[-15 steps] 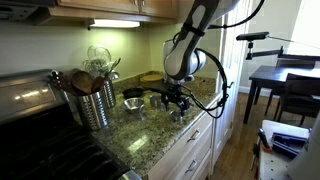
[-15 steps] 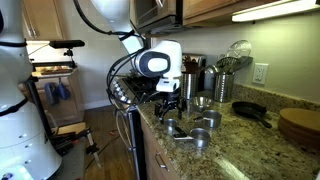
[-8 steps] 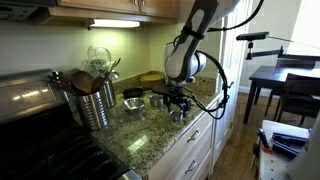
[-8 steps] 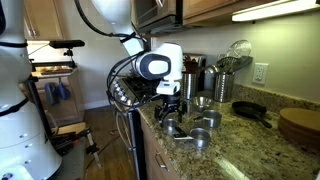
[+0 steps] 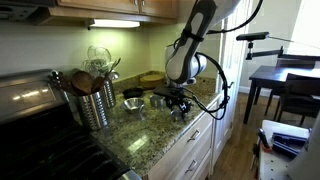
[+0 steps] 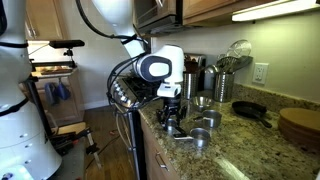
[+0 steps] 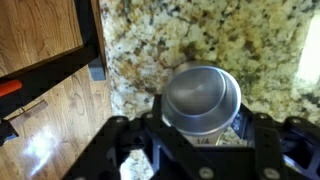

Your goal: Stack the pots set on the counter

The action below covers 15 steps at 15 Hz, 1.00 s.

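Pincer point(image 6: 172, 112) low over one pot point(image 7: 200, 95) near the tabletop point(image 7: 255, 35) edge
Jaws spread on both sides of the pot, probably to grip it for stacking.

No legible text or labels

Lighting: bright under-cabinet strip point(image 5: 112, 23); window point(image 5: 275, 25) daylight behind. Dim counter point(image 5: 150, 135), soft shadows. Wrist view: blurred gripper point(image 7: 200, 142), glare on pot point(image 7: 200, 92), right edge overexposed.
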Motion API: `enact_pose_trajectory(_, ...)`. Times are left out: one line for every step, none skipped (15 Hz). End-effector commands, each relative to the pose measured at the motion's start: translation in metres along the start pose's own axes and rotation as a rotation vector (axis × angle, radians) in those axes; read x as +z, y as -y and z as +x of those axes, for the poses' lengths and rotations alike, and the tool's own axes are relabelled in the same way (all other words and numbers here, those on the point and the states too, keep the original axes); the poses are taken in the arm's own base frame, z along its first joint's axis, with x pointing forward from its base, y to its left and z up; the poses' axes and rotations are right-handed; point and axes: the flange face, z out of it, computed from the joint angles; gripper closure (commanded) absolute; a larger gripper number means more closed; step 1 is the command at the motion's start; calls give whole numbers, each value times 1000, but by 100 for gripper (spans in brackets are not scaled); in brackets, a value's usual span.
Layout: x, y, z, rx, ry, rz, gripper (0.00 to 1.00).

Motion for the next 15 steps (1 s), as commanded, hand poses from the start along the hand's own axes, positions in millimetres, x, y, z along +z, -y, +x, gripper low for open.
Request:
enact_pose_trajectory(3,-3,1,-10,-4,-18,64)
enact_pose_trajectory(2,-5,1,-9,-7,-20,64)
enact_pose_trajectory(1,-8,2,-10,-7,-22,64)
enact_pose_trajectory(-2,-10,2,-12,-8,-22,64)
enact_pose_trajectory(-8,-13,2,-11,-11,-18,64)
enact_pose_trajectory(-12,-15,3,-12,-16,-16,64)
enact_pose_trajectory(-18,-18,2,-15,-24,-13,64)
enact_pose_trajectory(-22,-20,3,-22,-34,-12,64)
enact_pose_trajectory(-28,-22,3,-30,-46,-8,64)
enact_pose_trajectory(-34,-24,4,-39,-57,-4,64)
enact_pose_trajectory(-41,-26,6,-46,-70,0,64)
enact_pose_trajectory(-49,-28,9,-51,-83,4,64)
enact_pose_trajectory(-58,-31,13,-56,-102,8,64)
enact_pose_trajectory(-65,-34,17,-59,-120,11,64)
enact_pose_trajectory(-73,-38,23,-55,-141,12,64)
